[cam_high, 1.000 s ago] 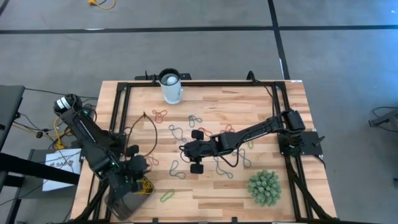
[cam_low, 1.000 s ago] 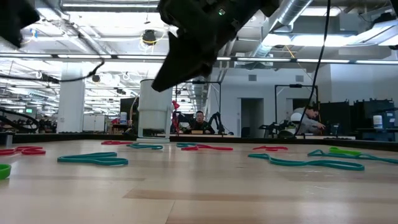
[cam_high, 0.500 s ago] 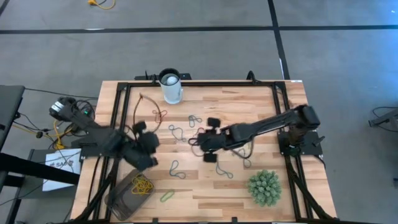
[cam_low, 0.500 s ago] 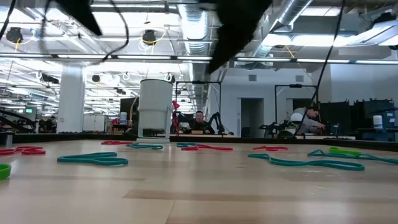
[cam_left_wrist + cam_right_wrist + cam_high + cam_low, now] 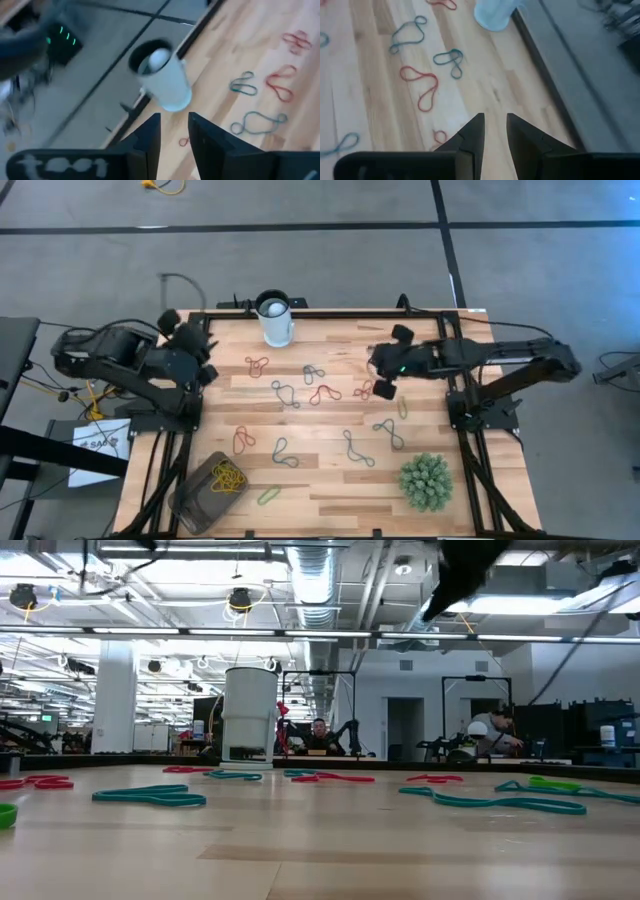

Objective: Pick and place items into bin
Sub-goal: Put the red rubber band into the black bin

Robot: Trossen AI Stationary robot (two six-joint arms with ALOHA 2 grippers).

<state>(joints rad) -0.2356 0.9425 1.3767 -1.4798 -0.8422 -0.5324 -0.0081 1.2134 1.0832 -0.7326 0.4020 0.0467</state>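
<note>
— Looking down from above, which arm sits nearer the loose bands?

— By my reading, the right gripper. It hangs over the right half of the wooden table, fingers drawn close with only a thin slit between them and nothing pinched. A small red band lies just beside it, toward the table's middle; a larger red band lies a little farther the same way, its long axis running roughly across the table.

— And the left gripper?

— Pulled to the table's left edge near the far corner, close to the white cup. Its fingers are also near together, holding nothing.

— Where is the bin?

— At the near left corner, set on a slant, with yellow bands already inside. It is well apart from the right gripper, across the table.

— So a long carry?

— Likely. Teal bands and a green band lie nearer the bin; the spiky plant ball sits at the near right. Beyond is an open workshop with seated people.
</note>
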